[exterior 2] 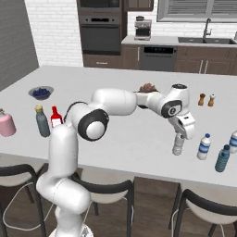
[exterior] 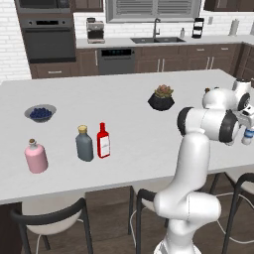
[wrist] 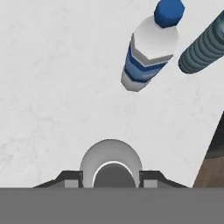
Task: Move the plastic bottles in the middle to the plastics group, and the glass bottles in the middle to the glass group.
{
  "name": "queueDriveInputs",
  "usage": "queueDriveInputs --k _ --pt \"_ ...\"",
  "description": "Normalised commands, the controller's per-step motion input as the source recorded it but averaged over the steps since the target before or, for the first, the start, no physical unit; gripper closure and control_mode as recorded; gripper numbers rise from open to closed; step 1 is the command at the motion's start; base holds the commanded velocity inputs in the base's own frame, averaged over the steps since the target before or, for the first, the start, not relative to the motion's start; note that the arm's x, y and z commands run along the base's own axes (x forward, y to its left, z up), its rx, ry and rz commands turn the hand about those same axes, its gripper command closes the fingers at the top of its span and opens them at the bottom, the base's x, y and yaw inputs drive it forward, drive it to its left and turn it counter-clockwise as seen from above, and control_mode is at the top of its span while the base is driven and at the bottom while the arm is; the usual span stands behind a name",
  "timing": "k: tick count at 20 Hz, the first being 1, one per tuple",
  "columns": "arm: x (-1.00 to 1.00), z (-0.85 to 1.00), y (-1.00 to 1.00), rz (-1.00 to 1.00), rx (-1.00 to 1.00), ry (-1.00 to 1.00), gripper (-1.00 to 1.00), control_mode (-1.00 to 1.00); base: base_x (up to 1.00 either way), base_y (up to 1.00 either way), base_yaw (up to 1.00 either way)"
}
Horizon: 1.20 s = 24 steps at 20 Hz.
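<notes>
Greyish plastic bottle (exterior 2: 178, 144) stands upright at right of centre in the right base view, on the counter (exterior 2: 139, 139), the tool (exterior 2: 180, 135) pinching it just under its cap. Near it to the right stand the plastics group (exterior 2: 204, 146): a blue-labelled bottle and a ribbed blue-grey bottle (exterior 2: 222, 159). The step in hand seems to be setting this bottle down among them; next, the tool would need to spread and lift straight up. At lower left in the left base view, the red glass bottle (exterior: 103, 141) stands beside the dark grey bottle (exterior: 84, 144), near the pink bottle (exterior: 36, 156).
</notes>
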Motion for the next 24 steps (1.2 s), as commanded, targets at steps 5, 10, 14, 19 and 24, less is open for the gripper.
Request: queueDriveInputs --k 5,10,14,19,24 --pt "-0.01 0.00 0.01 -0.06 -0.01 -0.07 1.00 -1.00 0.00 0.00 0.00" --pt "0.00 0.00 -0.08 -0.11 0.00 -0.03 1.00 -1.00 0.00 0.00 0.00" --pt "0.00 0.00 -0.35 -0.10 0.00 0.00 1.00 -1.00 0.00 0.00 0.00" --pt "0.00 0.00 -0.36 -0.08 0.00 0.00 1.00 -1.00 0.00 0.00 0.00" --pt "0.00 0.00 -0.06 -0.03 0.00 0.00 1.00 -1.00 0.00 0.00 0.00"
